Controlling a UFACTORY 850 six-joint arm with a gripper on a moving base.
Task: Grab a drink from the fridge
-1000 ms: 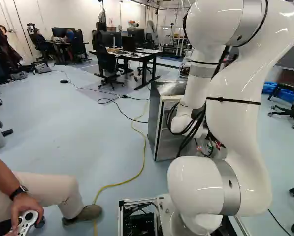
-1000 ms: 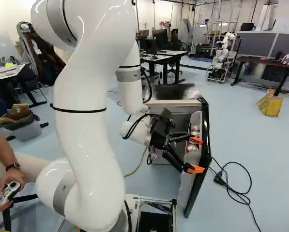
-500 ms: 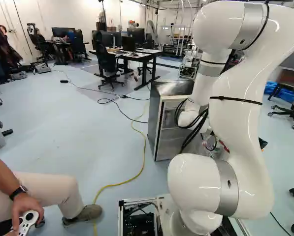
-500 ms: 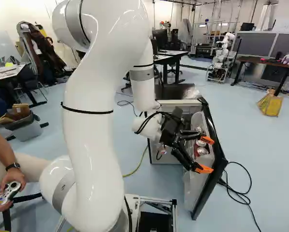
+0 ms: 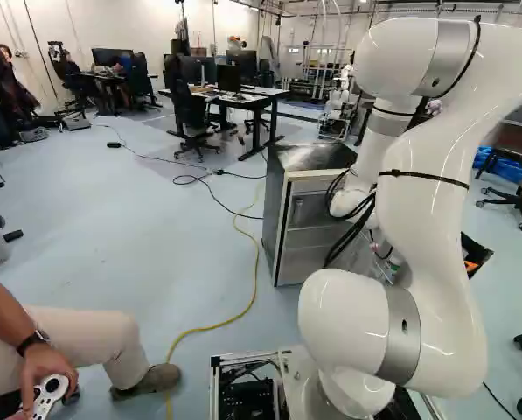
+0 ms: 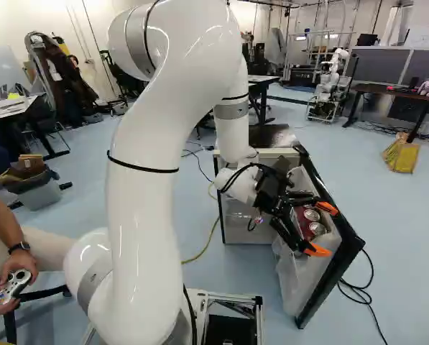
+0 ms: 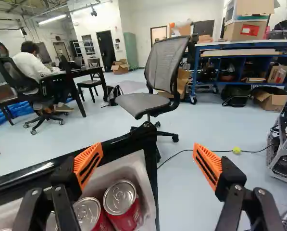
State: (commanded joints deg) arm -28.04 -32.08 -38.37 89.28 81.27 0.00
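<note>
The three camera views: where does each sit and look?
Left base view: on the base, behind the arm to its left, looking ahead and slightly down at the fridge; the arm fills the right.
Right base view: behind the arm to its right, looking the same way; arm left of middle, gripper at the open fridge door.
Wrist view: on the wrist, looking along the open fingers, past red cans.
Both base views share arm and fridge; right base and wrist share cans.
</note>
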